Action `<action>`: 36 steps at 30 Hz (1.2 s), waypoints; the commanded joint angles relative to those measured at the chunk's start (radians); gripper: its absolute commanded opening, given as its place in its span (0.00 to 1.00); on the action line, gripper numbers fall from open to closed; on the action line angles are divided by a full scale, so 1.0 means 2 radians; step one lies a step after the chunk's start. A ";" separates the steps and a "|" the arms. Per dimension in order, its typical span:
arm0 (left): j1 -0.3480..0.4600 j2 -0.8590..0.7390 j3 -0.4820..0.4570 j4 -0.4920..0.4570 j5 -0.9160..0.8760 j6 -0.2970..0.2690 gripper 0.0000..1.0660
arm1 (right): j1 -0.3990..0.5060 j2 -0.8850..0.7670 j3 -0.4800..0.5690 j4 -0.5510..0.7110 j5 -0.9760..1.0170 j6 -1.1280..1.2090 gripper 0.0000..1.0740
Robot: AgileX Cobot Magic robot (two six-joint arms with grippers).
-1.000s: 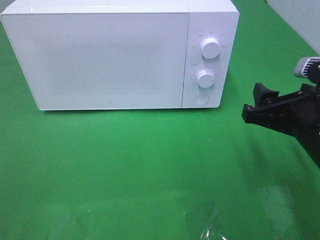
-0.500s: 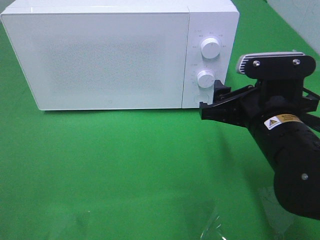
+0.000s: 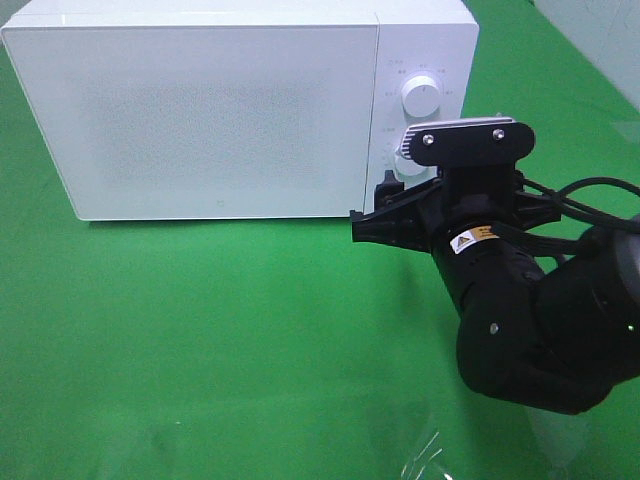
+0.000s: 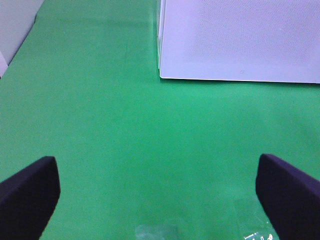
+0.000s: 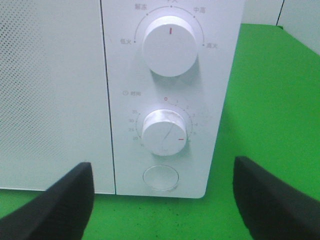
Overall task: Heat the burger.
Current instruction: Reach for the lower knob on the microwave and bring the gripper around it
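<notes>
At centre right of the high view, the right gripper [image 3: 370,208], jaws wide and empty, faces the panel of the closed microwave [image 3: 220,110]; the likely step is gripping and turning the lower timer knob [image 5: 164,131], so centre the open jaws around it. The burger is not visible anywhere. Green cloth [image 3: 200,330] covers the table; the left gripper [image 4: 160,195] hangs wide above it.

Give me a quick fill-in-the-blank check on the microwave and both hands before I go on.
1. The microwave has its door ____.
2. Its control panel carries ____ white knobs.
3. The right hand faces that panel with jaws ____.
4. The left hand hangs over the cloth, holding ____.
Missing words: closed; two; open; nothing.
</notes>
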 commanded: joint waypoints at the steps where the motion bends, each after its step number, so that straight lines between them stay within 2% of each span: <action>1: -0.003 -0.008 0.002 -0.001 -0.003 -0.003 0.93 | 0.000 0.006 -0.008 -0.002 -0.022 -0.004 0.69; 10: -0.003 -0.008 0.002 -0.001 -0.003 -0.003 0.93 | -0.046 0.035 -0.046 -0.030 -0.005 0.031 0.69; 20: -0.003 -0.008 0.002 -0.001 -0.003 -0.003 0.93 | -0.047 0.075 -0.076 -0.046 0.009 0.031 0.69; 36: -0.003 -0.008 0.002 -0.001 -0.003 -0.003 0.93 | -0.088 0.103 -0.118 -0.082 0.024 0.031 0.69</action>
